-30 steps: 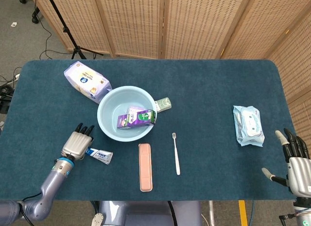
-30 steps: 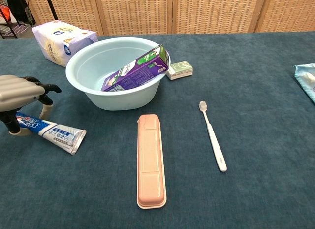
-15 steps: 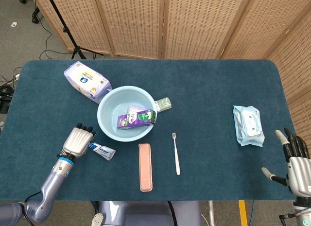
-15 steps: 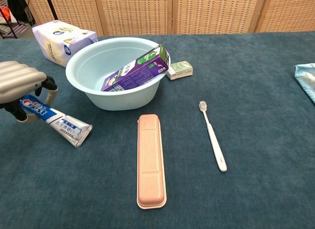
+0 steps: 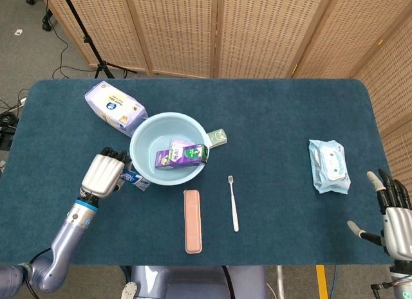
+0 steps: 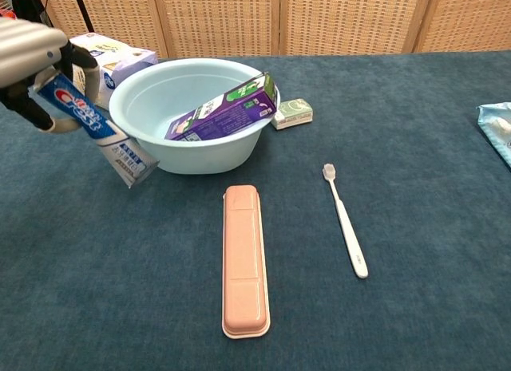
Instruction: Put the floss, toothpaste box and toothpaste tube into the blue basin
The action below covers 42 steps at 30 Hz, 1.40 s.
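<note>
The toothpaste tube (image 6: 94, 129) was held tight in the left hand (image 5: 103, 174), up off the bench (image 5: 277, 119), at the left of the frame. In the chest view the tube was tilted, with its top end in the hand and its flat end hanging low, close to the outside wall of the blue basin (image 5: 143, 137). The basin lay just to the right of the hand. The tube probably had to be lifted over the rim. The toothpaste box (image 5: 181, 157) was already leaned inside the basin. A small pack, probably the floss (image 5: 217, 137), was seen beside the basin's right rim. The right hand (image 5: 394, 217) was kept far off at the lower right, spread and empty.
</note>
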Available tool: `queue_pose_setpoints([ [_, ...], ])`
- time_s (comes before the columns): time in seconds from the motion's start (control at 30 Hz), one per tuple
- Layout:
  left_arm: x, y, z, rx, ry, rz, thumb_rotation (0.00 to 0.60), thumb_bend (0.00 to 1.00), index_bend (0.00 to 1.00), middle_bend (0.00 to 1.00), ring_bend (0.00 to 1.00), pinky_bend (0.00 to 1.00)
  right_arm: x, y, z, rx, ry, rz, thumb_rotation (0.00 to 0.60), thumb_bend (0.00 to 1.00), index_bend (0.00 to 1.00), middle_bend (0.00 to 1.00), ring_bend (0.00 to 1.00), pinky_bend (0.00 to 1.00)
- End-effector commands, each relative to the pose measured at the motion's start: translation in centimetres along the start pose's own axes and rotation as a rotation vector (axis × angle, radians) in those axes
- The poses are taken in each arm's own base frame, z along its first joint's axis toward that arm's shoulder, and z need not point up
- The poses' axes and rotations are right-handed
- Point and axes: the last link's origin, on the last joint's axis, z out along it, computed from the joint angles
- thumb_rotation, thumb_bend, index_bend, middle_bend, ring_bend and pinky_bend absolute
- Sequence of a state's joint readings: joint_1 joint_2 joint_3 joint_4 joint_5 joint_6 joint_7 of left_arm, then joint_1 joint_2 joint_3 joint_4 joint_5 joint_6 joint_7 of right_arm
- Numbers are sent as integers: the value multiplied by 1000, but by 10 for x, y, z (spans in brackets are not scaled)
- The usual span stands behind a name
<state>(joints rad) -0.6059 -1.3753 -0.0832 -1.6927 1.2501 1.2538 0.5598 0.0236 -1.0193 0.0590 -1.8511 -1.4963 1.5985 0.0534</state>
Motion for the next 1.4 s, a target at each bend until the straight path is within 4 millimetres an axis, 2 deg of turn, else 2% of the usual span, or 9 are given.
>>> queue_pose_setpoints([
  [0.03, 16, 1, 6, 6, 36, -13, 600, 395, 804, 429, 464, 319, 0, 1, 0, -2, 1, 5, 600, 0, 57, 0, 0, 0],
  [0.43, 30, 6, 11, 10, 52, -66, 600, 395, 807, 431, 468, 319, 3, 2, 1, -7, 8, 20, 600, 0, 57, 0, 0, 0],
  [1.0, 23, 23, -4, -70, -77, -97, 600, 395, 807, 432, 468, 319, 6, 3, 1, -23, 21, 26, 600, 0, 57, 0, 0, 0],
  [1.4, 36, 31, -1, -100, -14, -232, 600, 397, 807, 432, 468, 319, 6, 3, 1, -26, 22, 29, 600, 0, 57, 0, 0, 0],
])
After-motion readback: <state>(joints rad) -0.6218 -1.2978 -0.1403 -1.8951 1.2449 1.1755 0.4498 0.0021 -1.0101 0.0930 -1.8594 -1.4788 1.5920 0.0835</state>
